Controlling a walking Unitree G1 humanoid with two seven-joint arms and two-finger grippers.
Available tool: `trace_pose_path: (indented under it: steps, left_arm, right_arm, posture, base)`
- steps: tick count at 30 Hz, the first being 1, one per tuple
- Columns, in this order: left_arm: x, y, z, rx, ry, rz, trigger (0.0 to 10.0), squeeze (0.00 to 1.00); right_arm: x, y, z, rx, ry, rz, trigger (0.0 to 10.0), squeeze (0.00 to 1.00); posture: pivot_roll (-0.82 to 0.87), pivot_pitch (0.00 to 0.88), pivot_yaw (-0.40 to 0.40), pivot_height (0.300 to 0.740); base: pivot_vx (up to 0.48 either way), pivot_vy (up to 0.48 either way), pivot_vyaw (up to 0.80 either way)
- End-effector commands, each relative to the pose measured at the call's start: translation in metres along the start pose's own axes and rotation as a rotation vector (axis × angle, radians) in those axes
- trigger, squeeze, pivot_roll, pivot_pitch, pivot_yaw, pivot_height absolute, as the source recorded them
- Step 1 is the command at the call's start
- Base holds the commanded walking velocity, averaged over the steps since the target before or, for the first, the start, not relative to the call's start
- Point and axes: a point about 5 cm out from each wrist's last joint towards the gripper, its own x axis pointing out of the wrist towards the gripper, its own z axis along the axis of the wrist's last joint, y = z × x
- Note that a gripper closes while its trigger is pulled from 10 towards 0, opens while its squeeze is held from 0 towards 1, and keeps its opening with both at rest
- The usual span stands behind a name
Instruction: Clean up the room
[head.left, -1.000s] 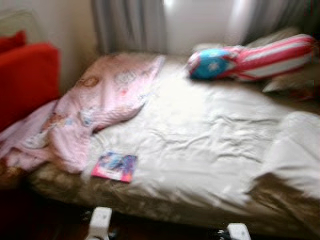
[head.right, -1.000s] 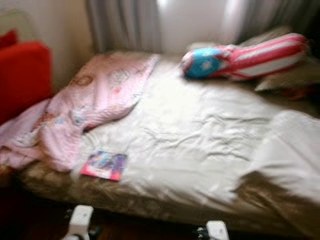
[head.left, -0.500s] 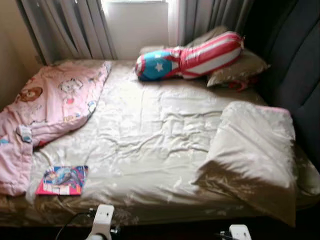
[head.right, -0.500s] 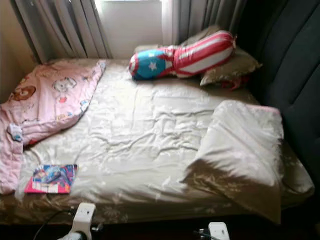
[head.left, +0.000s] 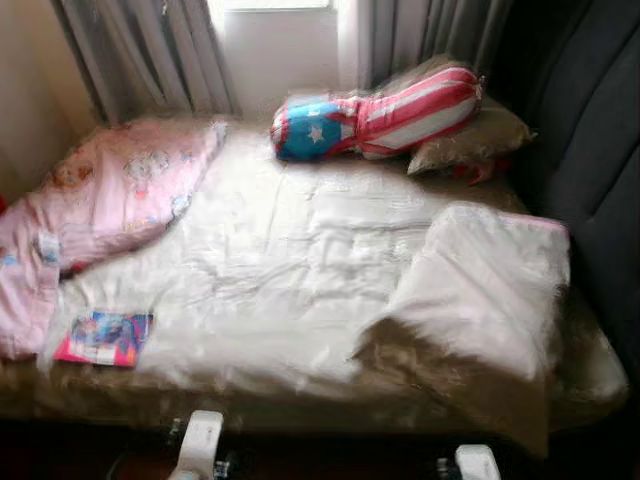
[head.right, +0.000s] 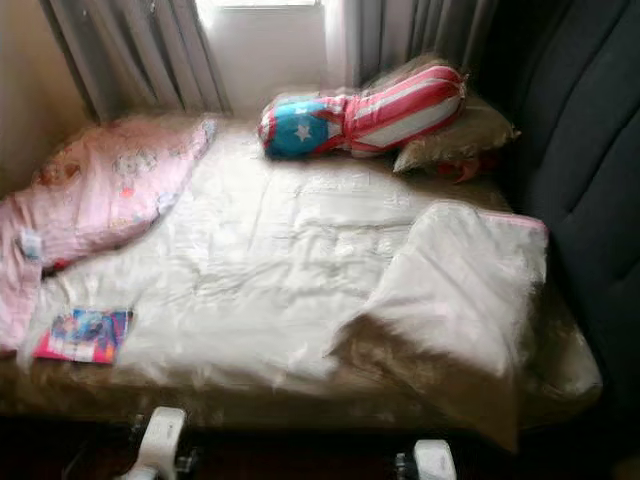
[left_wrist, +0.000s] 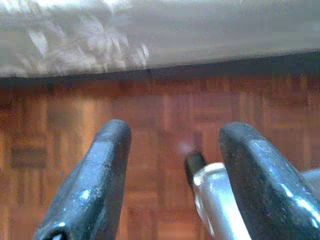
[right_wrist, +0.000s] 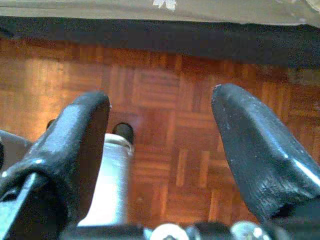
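Both our pincers hang spread and empty over the floor (right_wrist: 165, 120): left pincer (left_wrist: 172, 165), right pincer (right_wrist: 160, 145). The book (head.left: 103, 338) lies up on the bed (head.left: 300, 290), well apart from them.

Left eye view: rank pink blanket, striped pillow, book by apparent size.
1. Pink blanket, largest, partly cut off at the frame edge.
2. Striped pillow, farther from the camera, so its true size is unsure.
3. Book, clearly smallest.
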Motion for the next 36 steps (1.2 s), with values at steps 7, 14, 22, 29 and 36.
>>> trace_pose_path:
  steps: [7, 14, 22, 29, 36]
  left_arm:
    - [0.0004, 0.0006, 0.0017, 0.017, 0.0, -0.002, 10.0, 0.0]
    - [0.0, 0.0008, -0.0005, 0.009, 0.01, 0.0, 10.0, 0.0]
    - [-0.0005, -0.0002, -0.0026, 0.006, 0.012, -0.012, 10.0, 0.0]
    - [-0.001, -0.0003, -0.0043, 0.01, 0.016, -0.018, 10.0, 0.0]
    - [-0.0012, -0.0005, -0.0053, 0.015, 0.019, -0.018, 10.0, 0.0]
  right_arm:
    - [-0.0001, 0.0016, -0.001, 0.006, -0.003, 0.002, 10.0, 0.0]
    - [-0.0004, 0.0018, -0.0024, 0.003, 0.003, 0.0, 10.0, 0.0]
    - [-0.0009, 0.002, -0.0047, -0.006, 0.011, 0.005, 10.0, 0.0]
    - [-0.0011, 0.0031, -0.0073, -0.006, 0.027, 0.01, 10.0, 0.0]
    - [-0.0013, 0.003, -0.0085, -0.015, 0.036, 0.009, 10.0, 0.0]
  posture:
    - [-0.02, 0.0, 0.0, 0.74]
    - [-0.03, 0.0, 0.003, 0.74]
    - [-0.02, 0.0, 0.001, 0.74]
    - [-0.01, 0.0, 0.004, 0.74]
    - [-0.02, 0.0, 0.007, 0.74]
  base:
    - [0.0, -0.341, 0.0]
    - [0.0, -0.095, 0.0]
    - [0.0, 0.0, 0.0]
    - [0.0, 0.0, -0.11]
    - [0.0, 0.0, -0.77]
